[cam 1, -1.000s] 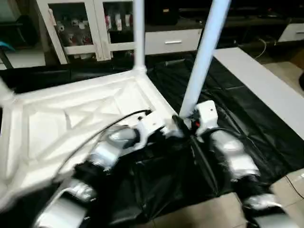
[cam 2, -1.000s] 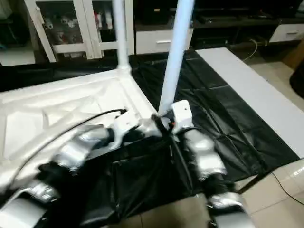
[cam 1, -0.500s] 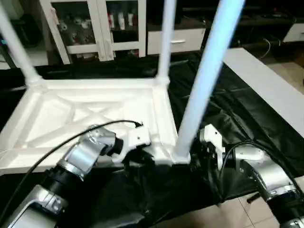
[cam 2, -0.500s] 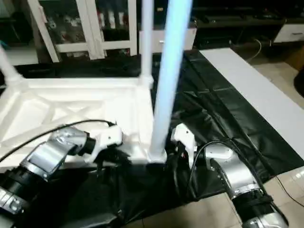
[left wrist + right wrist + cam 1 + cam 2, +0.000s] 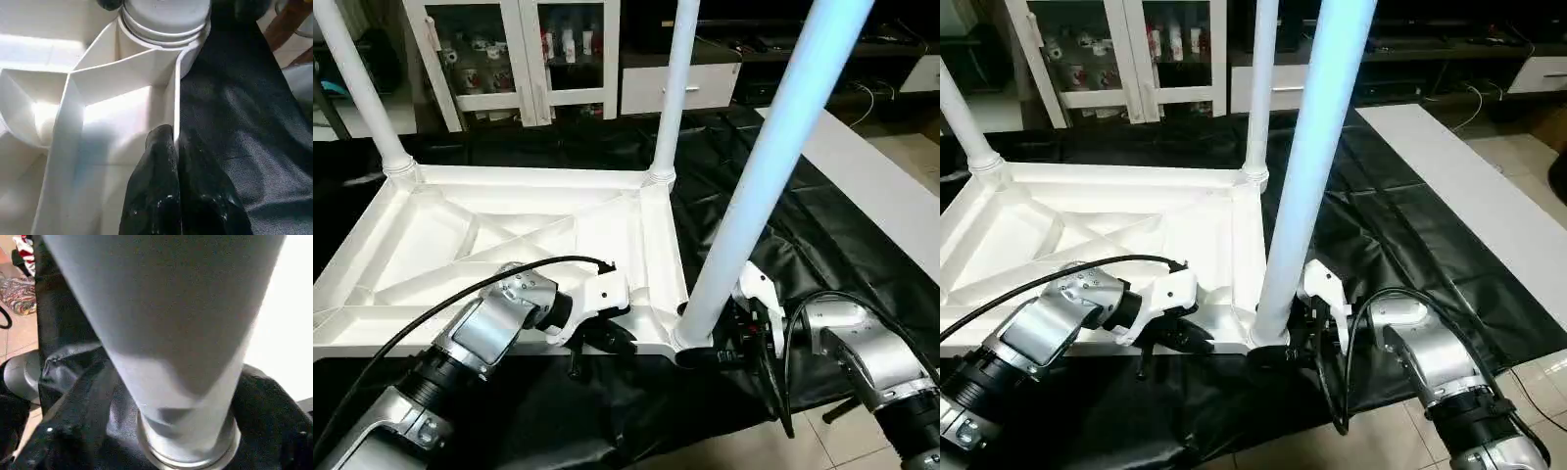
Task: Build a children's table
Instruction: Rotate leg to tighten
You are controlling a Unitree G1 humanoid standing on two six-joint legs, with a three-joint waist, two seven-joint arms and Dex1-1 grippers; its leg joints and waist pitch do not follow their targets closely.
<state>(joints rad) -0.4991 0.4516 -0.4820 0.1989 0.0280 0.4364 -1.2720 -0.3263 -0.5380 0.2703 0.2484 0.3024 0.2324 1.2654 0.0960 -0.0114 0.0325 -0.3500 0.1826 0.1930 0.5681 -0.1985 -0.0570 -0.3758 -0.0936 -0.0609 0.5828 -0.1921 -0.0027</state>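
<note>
The white plastic tabletop (image 5: pixel 509 250) lies upside down on a crinkled black sheet (image 5: pixel 773 245), its ribbed X-shaped underside facing up. Three smooth round tube legs stand in its corner sockets: one at the far left (image 5: pixel 357 83), one at the far right (image 5: pixel 674 88), and one at the near right (image 5: pixel 773 166). My left gripper (image 5: pixel 175 147) is clamped on the thin near rim of the tabletop (one black finger on each side of the wall). My right gripper (image 5: pixel 710 354) is closed around the base of the near right leg, just above its socket. A flat white board (image 5: pixel 881 186) lies on the right.
</note>
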